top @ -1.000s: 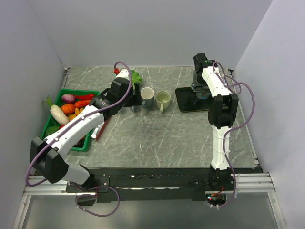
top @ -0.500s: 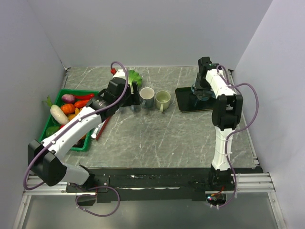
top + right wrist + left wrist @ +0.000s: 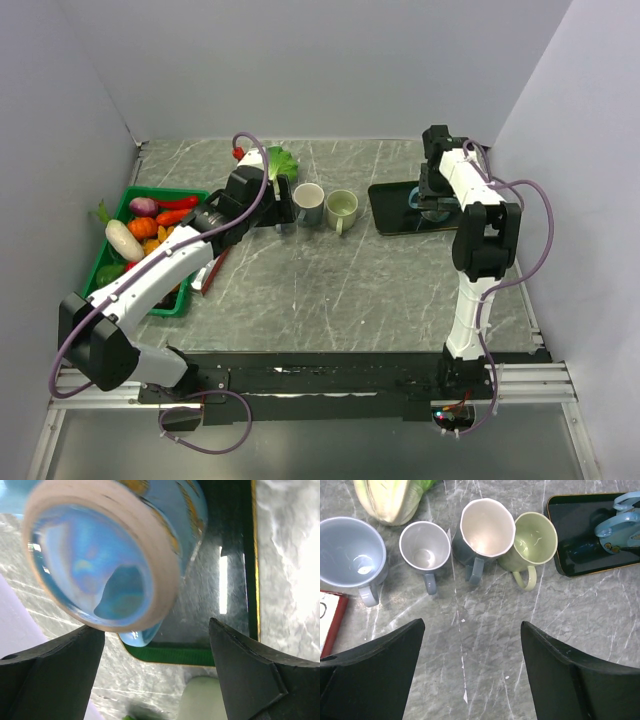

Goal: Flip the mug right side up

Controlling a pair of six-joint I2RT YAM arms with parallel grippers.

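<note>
The blue mug (image 3: 100, 550) rests on the black tray (image 3: 227, 540) with its unglazed foot ring and base turned toward the right wrist camera. My right gripper (image 3: 156, 630) is open and empty, with the mug just beyond and to the left of its fingertips. In the top view my right gripper (image 3: 437, 192) hangs over the tray (image 3: 395, 215) and covers most of the mug (image 3: 418, 198). My left gripper (image 3: 472, 625) is open and empty over bare table, short of the row of mugs. The blue mug also shows at the left wrist view's right edge (image 3: 620, 522).
Several upright mugs stand in a row: blue-grey (image 3: 350, 555), small grey (image 3: 425, 545), dark with pale inside (image 3: 487, 527), green (image 3: 535, 537). A cabbage (image 3: 387, 497) lies behind them. A green bin of vegetables (image 3: 150, 235) sits at the left.
My right gripper has swung right and toward the near side over the tray. My left arm shifted slightly, then held still.
</note>
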